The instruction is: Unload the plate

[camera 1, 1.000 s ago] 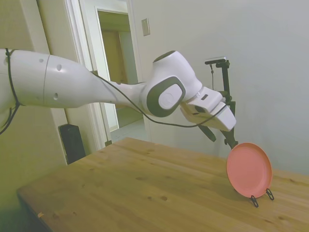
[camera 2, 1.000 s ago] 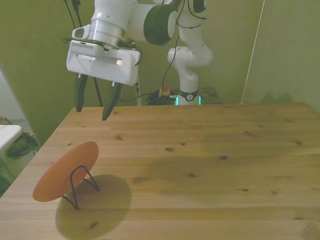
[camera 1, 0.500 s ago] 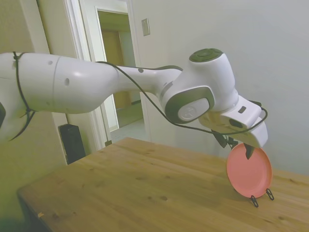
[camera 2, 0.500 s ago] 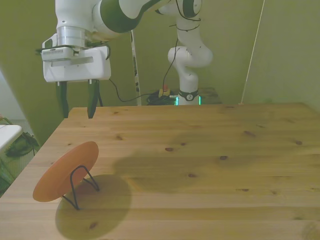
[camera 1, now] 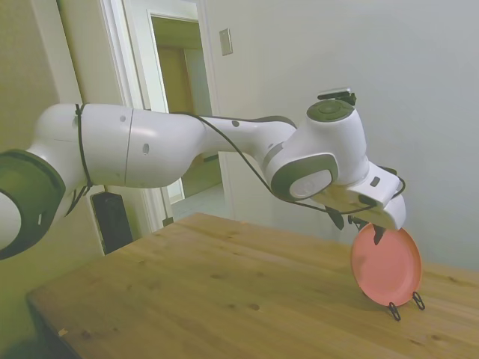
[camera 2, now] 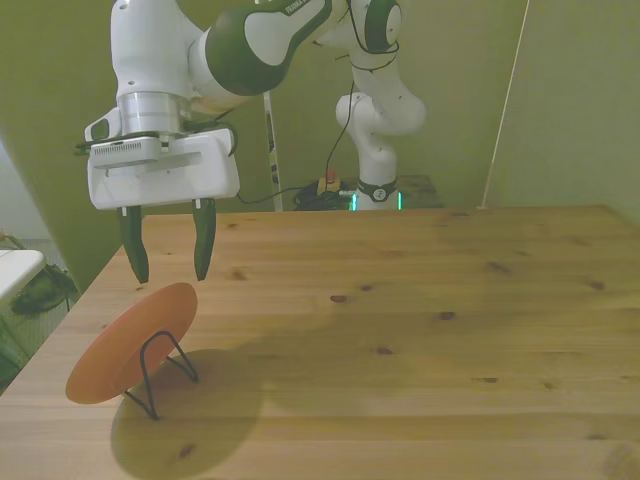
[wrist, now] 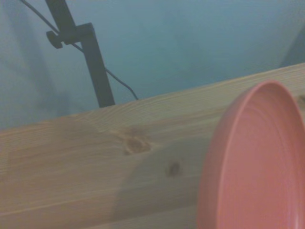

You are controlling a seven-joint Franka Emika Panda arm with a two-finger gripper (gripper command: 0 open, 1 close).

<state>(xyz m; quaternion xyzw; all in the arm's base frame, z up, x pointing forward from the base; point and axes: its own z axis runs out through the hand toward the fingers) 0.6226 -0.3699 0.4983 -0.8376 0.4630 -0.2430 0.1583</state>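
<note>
Round salmon-pink plastic plate (camera 1: 386, 267) stands tilted on edge in a thin black wire stand (camera 2: 160, 371), near the corner of the wooden table (camera 2: 400, 330) at the front view's left. White two-finger gripper (camera 2: 168, 272) hangs directly above the plate's upper rim, dark fingers (camera 2: 204, 240) pointing down and spread apart, nothing between them. Fingertips sit just above the rim in the front view; in the side view one tip overlaps the rim, contact unclear. Wrist view: plate (wrist: 257, 167) close, concave face showing, table plank behind it.
</note>
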